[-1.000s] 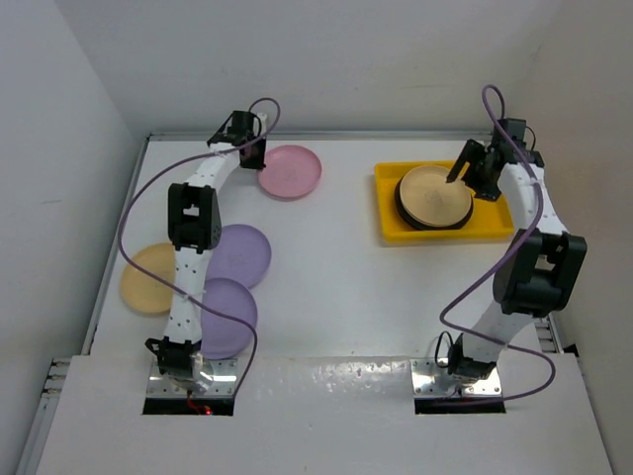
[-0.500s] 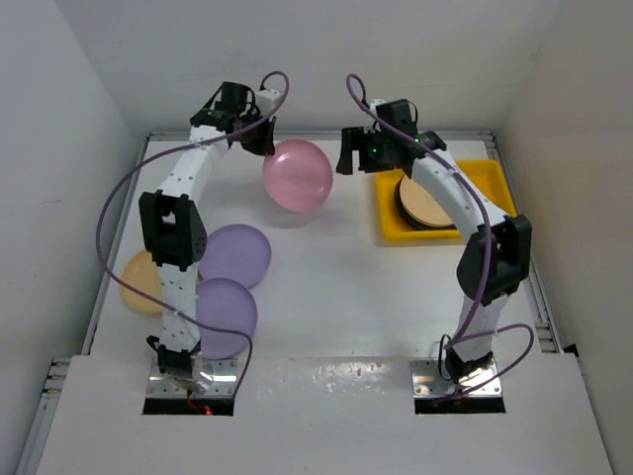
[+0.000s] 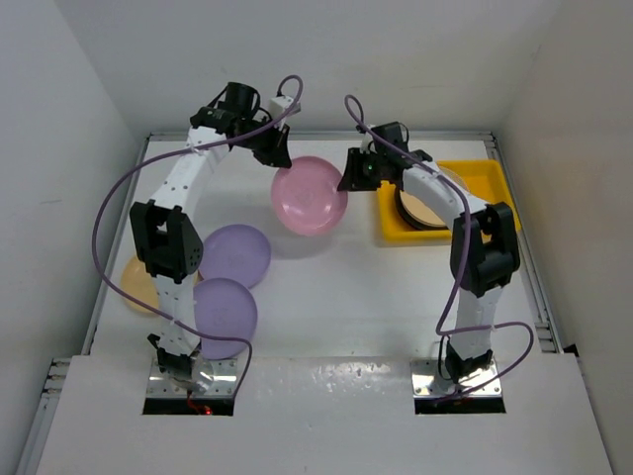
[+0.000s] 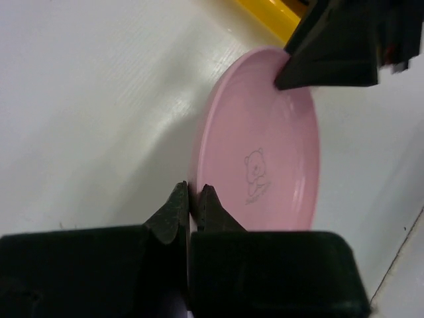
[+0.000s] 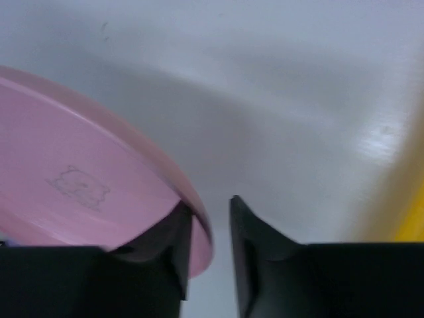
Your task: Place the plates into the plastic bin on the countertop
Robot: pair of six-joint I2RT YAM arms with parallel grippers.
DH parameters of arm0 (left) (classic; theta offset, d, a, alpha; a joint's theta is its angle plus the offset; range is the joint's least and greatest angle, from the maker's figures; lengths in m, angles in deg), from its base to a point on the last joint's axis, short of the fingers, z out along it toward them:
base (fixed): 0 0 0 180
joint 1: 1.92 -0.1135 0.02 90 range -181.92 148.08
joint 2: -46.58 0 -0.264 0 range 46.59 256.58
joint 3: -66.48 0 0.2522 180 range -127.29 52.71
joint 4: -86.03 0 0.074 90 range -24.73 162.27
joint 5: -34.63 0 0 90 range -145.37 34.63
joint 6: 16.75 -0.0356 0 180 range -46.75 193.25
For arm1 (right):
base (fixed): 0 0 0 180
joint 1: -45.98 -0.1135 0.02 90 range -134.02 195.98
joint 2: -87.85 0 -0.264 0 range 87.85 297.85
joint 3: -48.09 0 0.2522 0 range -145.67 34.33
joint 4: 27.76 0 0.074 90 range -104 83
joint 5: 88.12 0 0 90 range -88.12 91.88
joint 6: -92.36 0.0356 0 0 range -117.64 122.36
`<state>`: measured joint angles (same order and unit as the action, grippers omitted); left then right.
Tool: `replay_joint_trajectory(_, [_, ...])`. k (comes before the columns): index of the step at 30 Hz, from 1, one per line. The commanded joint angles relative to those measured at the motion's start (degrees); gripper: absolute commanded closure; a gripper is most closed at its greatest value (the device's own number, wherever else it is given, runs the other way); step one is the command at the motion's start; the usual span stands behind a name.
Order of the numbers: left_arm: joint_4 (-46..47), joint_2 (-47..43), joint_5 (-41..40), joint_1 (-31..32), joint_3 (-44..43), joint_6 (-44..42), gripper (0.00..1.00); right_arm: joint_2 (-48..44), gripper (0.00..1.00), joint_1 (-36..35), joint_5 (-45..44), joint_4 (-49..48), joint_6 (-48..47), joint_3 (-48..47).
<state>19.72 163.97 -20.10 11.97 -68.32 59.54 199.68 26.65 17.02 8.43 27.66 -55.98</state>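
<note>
Two claws shared the round pink plate (image 3: 310,195), aloft beside the yellow plastic bin (image 3: 482,176): my left claw (image 4: 190,193) clamped one rim, right claw (image 5: 211,205) straddled the other, unclosed. Handover, I judged; right must clamp before left releases.

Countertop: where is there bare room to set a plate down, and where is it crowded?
Bare: the centre of the countertop, between the lilac plates and the right arm, in front of the bin. Crowded: the left side, with both lilac plates and a tan plate; the bin holds a stack.
</note>
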Motion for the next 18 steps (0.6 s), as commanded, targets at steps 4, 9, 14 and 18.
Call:
replay_joint_trajectory(4, [0.1,-0.8,7.2,0.2,-0.3,-1.1,1.0,-4.5,1.0,0.3,4.5,-13.2,7.3,8.3])
replay_joint_trajectory(9, [-1.1,-1.4,2.2,0.2,1.0,-3.2,0.48,-10.0,1.0,4.1,2.4,-17.0,11.5,14.3])
replay_joint_trajectory(14, [-1.6,-1.9,-4.0,0.2,2.1,-4.5,0.11,-16.0,1.0,11.1,1.6,-16.8,13.8,20.8])
replay_joint_trajectory(18, [-3.0,-2.5,-8.4,0.2,2.6,-6.5,0.09,-21.0,1.0,16.9,-0.1,-14.4,14.7,25.7])
